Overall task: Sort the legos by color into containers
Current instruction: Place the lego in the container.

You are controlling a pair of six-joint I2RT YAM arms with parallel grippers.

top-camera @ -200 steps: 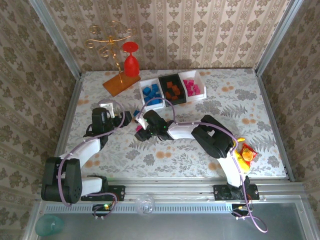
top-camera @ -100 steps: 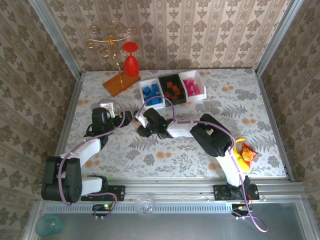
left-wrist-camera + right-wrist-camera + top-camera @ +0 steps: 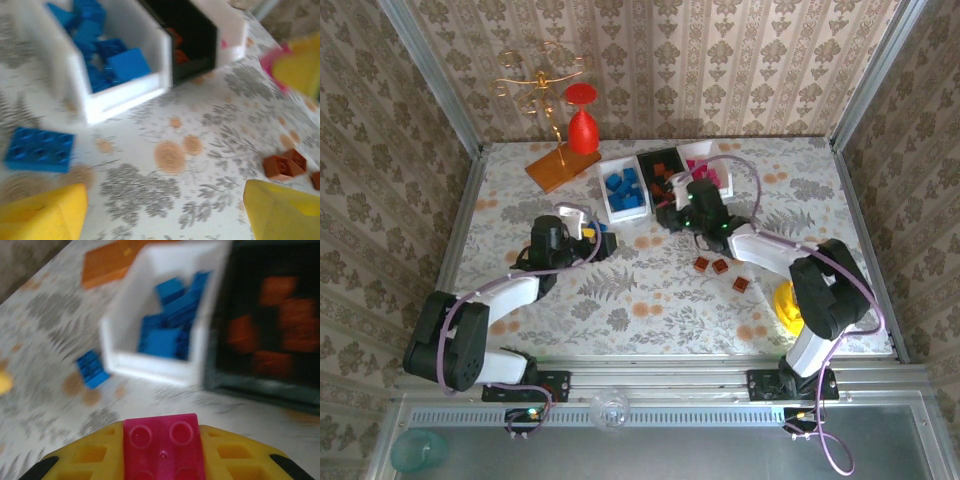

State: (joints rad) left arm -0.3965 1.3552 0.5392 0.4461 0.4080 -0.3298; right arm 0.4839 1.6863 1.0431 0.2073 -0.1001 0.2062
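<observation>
My right gripper (image 3: 162, 456) is shut on a magenta pink lego (image 3: 162, 442), hovering in front of the black container (image 3: 660, 163) of orange-brown legos (image 3: 272, 335); from above the right gripper (image 3: 673, 211) sits at that bin's near end. Left of it stands a white container (image 3: 125, 95) of blue legos (image 3: 107, 60), and to the right another white container (image 3: 719, 176) with pink ones. My left gripper (image 3: 165, 212) is open over bare table, with a loose blue lego (image 3: 40, 149) just ahead to its left. Three orange-brown legos (image 3: 720, 267) lie right of centre.
An orange board (image 3: 558, 166) with a gold wire stand and a red glass (image 3: 582, 125) stands at the back left. A yellow packet (image 3: 786, 301) lies by the right arm. Metal rails edge the table.
My right arm has swung from the table's middle-left back and right to the black container, shut on the pink lego. The left gripper has slid right toward the blue lego.
</observation>
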